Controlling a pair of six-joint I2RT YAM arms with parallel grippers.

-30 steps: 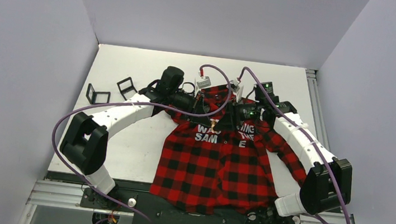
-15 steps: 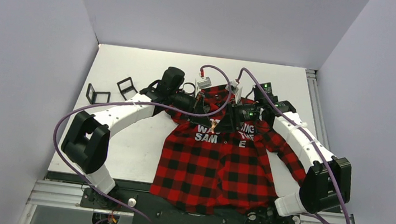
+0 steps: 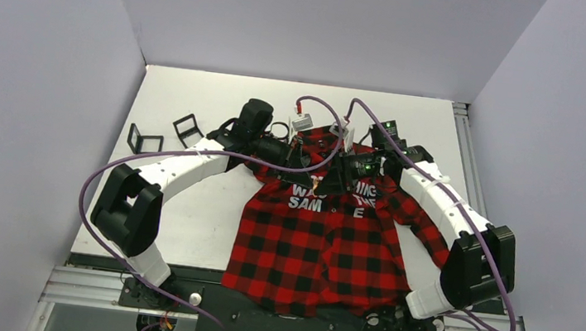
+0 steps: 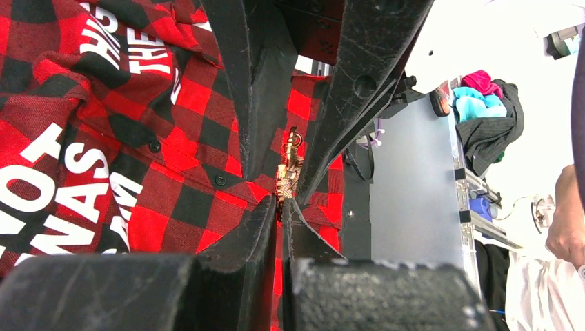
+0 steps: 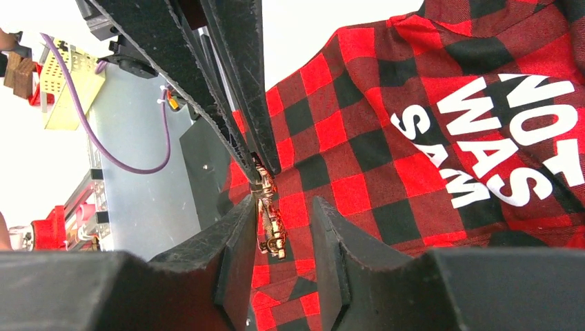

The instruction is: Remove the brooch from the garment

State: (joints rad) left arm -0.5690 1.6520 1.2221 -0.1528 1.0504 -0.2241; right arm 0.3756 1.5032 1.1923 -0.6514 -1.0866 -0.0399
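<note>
The garment (image 3: 321,252), a red-and-black check shirt with white letters, lies flat on the table. The brooch (image 3: 316,186) is a small gold pin held above its chest. In the left wrist view my left gripper (image 4: 279,202) is shut, its tips pinching the lower end of the brooch (image 4: 288,172). My right gripper (image 5: 283,207) is open and straddles the brooch (image 5: 270,224), which lies close against its left finger (image 5: 238,238). The other finger stands clear of it.
Two small black frames (image 3: 145,139) (image 3: 187,128) stand on the white table (image 3: 183,220) to the left of the shirt. Purple cables (image 3: 321,106) loop over both wrists above the collar. Grey walls close in the back and both sides.
The right arm has edged a little left, toward the brooch. The left arm and the shirt have not moved.
</note>
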